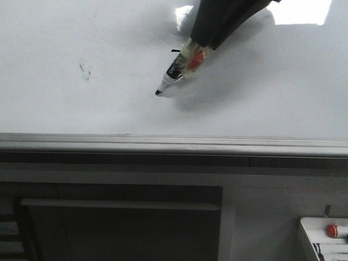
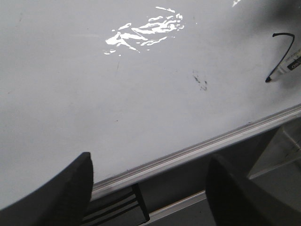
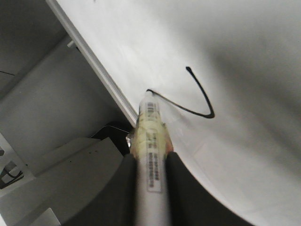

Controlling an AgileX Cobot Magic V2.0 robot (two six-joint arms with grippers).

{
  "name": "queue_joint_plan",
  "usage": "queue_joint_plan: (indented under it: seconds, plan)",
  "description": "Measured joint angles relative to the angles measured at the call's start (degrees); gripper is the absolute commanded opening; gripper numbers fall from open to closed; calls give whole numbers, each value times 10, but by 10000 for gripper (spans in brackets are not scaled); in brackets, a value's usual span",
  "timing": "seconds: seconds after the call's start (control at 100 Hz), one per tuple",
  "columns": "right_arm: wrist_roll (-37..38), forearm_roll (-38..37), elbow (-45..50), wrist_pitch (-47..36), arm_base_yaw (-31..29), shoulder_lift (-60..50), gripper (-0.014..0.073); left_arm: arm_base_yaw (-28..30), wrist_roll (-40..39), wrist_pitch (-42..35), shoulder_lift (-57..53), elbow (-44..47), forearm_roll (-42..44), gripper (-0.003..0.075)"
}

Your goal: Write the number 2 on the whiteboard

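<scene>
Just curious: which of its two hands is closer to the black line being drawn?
The right gripper. It holds the marker whose tip touches the black line. The left gripper hangs open, off to the side near the whiteboard's rail.

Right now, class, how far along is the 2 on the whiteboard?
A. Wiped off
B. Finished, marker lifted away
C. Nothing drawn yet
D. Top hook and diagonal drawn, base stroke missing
D: the 2 shows only a hook and a diagonal, and the marker in the right gripper has its tip at the diagonal's end on the whiteboard.
</scene>
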Motion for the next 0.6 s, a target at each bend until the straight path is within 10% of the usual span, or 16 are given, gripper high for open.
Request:
queue_joint_plan:
  seconds: [0.6]
  plan:
    - [-1, -7, 13, 47, -56, -27, 15, 0, 0, 0, 0, 0, 0, 472]
